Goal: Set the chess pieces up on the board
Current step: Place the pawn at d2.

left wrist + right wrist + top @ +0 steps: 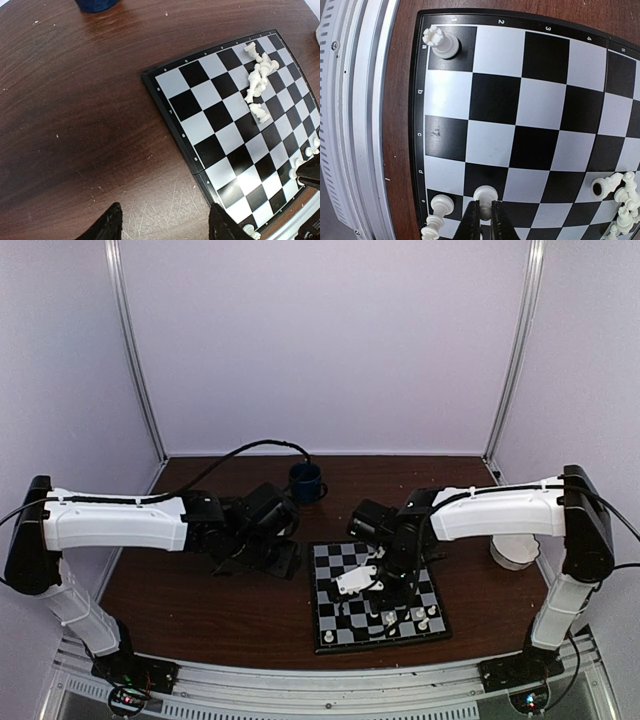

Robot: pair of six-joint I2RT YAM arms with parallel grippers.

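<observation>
Your right fingers (474, 222) are pressed together, with their tips right against a standing pawn (485, 193) in the near rows of the board (540, 55). You cannot tell whether the pawn is pinched. A rook (442, 42) stands on the near left corner. Other chess pieces (259, 80) lie heaped farther back on the board. Your left fingers (107, 227) are spread wide over the bench (75, 125), left of the board.
</observation>
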